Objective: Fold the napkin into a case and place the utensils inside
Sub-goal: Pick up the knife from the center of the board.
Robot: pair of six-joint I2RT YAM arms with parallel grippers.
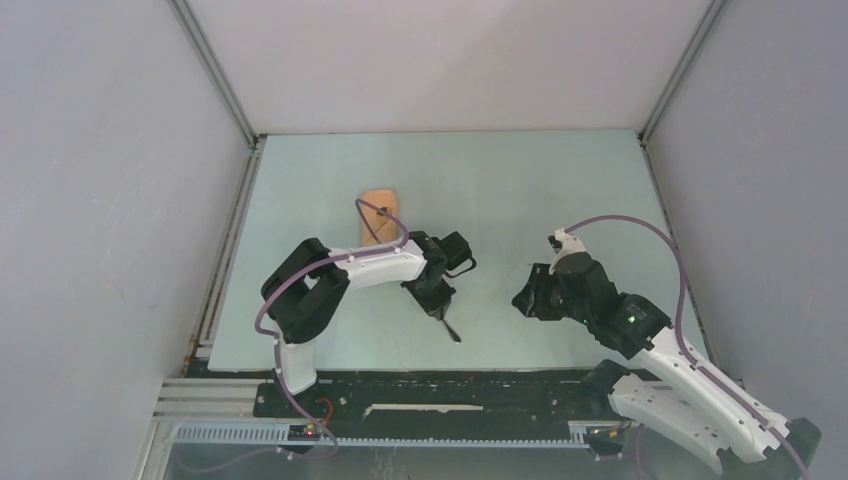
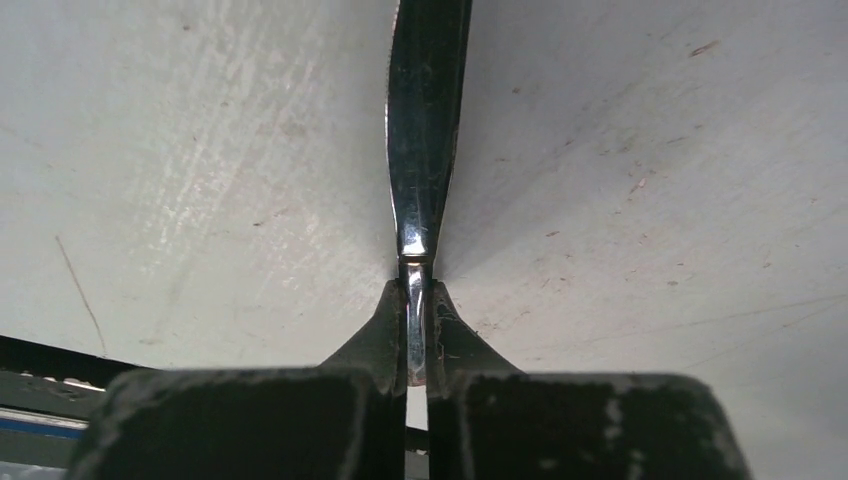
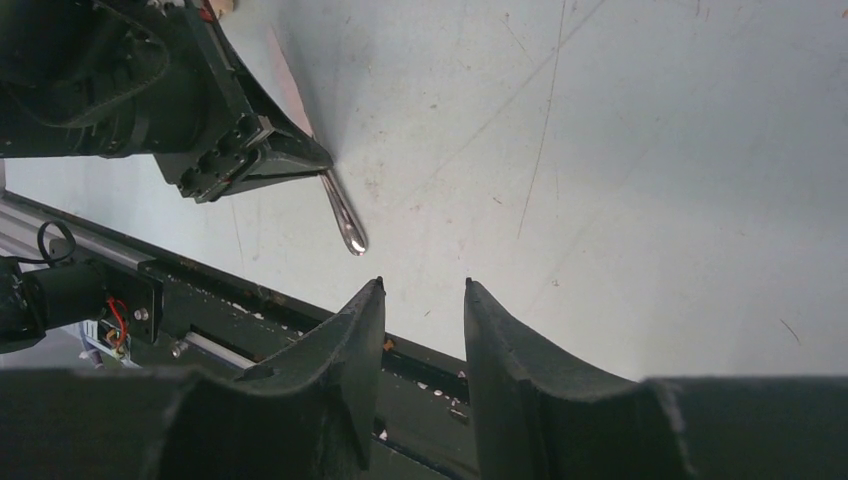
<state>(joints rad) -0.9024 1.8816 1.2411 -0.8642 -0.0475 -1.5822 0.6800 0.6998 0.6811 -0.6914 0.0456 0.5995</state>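
Note:
The peach-tan napkin (image 1: 379, 213) lies folded into a narrow case at the back left of the table, partly crossed by the left arm's purple cable. My left gripper (image 1: 438, 303) (image 2: 417, 288) is shut on the middle of a slim metal utensil (image 1: 451, 330) (image 2: 422, 130), and the rest of it sticks out on both sides of the fingertips just over the table. The right wrist view shows that utensil (image 3: 345, 217) slanting down through the left gripper (image 3: 300, 165). My right gripper (image 1: 524, 298) (image 3: 423, 290) stands open to the right of it, with nothing between its fingers.
A black rail (image 1: 430, 392) runs along the table's near edge, under the arm bases. Grey walls with metal frame posts (image 1: 215, 75) close in the pale green table (image 1: 520, 200) on the left, back and right.

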